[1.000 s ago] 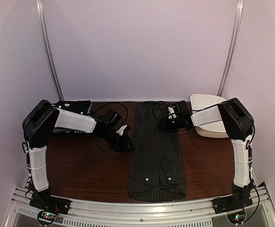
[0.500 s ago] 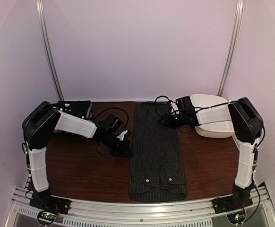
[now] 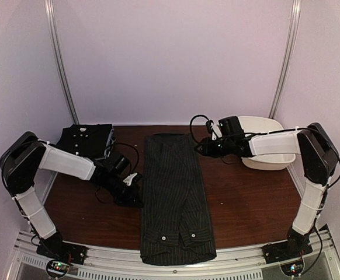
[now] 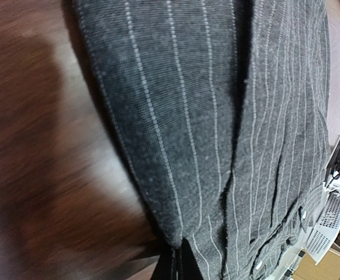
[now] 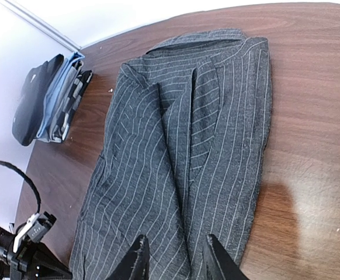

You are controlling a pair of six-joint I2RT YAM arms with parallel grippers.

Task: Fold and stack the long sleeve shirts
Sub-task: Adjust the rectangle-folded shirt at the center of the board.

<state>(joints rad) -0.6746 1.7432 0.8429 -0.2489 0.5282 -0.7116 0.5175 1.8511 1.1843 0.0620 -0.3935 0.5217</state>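
Top view: charcoal pinstriped button-up cloth shirt (image 3: 173, 198) lies as a long narrow strip down the middle of the dark wooden tabletop (image 3: 246, 198), sleeves folded in, cuffs at the near end, collar end far. That looks like the half-folded stage, lengthwise folds done, cross folds not yet. Left fingers (image 3: 134, 195) sit at the shirt's left edge about mid-length, probably to tug or square the strip. Right fingers (image 3: 202, 149) hang near the far right corner, above the cloth. Pile of folded dark shirts (image 3: 87, 137) waits at far left as the stacking spot; white plastic tub (image 3: 263, 153) at far right, apart from the shirt. Left wrist view: left fingers (image 4: 169, 268) are pressed together with a peak of the pinstriped shirt (image 4: 205, 116) edge pinched between them, tabletop (image 4: 35, 192) beside. Right wrist view: right fingers (image 5: 136, 259) stand partly apart, nothing between them, hovering over the pinstriped shirt (image 5: 176, 151) near its right half; whether they brush it I can't tell. The pile (image 5: 50, 99) shows at the far corner.
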